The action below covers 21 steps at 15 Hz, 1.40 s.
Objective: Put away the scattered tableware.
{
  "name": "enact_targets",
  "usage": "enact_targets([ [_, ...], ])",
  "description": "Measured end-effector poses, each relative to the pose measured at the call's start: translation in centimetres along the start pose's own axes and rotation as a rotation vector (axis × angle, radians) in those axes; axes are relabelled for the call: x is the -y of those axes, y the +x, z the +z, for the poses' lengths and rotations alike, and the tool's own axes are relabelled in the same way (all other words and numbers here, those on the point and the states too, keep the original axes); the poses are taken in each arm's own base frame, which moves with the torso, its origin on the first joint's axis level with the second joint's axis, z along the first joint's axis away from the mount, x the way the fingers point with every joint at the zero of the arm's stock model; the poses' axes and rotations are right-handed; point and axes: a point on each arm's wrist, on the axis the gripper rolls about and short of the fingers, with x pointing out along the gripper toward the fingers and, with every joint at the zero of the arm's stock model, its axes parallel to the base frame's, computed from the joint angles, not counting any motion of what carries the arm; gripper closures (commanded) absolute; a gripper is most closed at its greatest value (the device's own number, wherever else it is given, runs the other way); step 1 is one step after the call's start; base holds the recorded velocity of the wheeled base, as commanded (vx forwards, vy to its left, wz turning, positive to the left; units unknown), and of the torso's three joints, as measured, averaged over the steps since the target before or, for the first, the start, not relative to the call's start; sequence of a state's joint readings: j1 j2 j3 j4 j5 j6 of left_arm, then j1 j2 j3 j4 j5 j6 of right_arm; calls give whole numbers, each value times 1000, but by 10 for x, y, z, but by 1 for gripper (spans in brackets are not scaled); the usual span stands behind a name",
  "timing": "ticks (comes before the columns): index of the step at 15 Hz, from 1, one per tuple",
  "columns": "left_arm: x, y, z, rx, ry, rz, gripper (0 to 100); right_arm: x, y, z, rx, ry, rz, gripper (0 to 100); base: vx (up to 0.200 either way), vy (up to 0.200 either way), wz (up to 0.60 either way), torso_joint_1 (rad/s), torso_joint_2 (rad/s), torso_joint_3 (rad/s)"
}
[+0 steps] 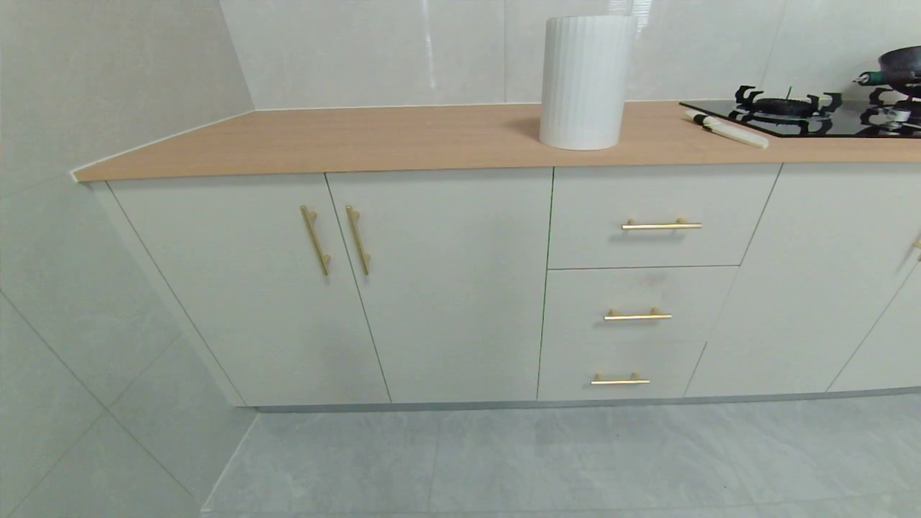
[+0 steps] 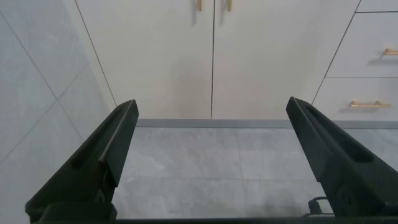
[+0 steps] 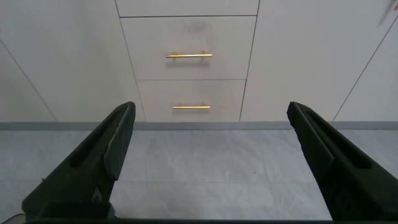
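Observation:
A cream-coloured utensil (image 1: 727, 130) with a dark band lies on the wooden countertop (image 1: 374, 140), partly on the front corner of the hob. To its left stands a tall white ribbed container (image 1: 584, 79), upright on the counter. My left gripper (image 2: 211, 107) hangs low above the floor, open and holding nothing, facing the double cabinet doors (image 2: 186, 56). My right gripper (image 3: 211, 109) is also open with nothing in it, low before the drawer stack (image 3: 189, 56).
A black gas hob (image 1: 813, 115) with a dark pan (image 1: 899, 68) sits at the counter's right end. Below are two cabinet doors with gold handles (image 1: 334, 237) and three drawers (image 1: 644, 270). A tiled wall (image 1: 86, 216) closes the left side; grey floor (image 1: 540, 460) lies in front.

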<state>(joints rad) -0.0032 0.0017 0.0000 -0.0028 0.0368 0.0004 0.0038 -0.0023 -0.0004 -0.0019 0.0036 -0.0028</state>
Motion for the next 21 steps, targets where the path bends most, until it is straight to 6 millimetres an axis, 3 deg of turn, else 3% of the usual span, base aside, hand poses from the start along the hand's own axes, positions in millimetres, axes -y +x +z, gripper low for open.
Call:
enact_targets([
  [15,0,0,0,-1,-1,0,0,0,0,0,-3,0,0,0,200,0,0,2,3,0],
  [21,0,0,0,0,-2,0,0,0,0,0,-3,0,0,0,0,0,0,0,0,0],
])
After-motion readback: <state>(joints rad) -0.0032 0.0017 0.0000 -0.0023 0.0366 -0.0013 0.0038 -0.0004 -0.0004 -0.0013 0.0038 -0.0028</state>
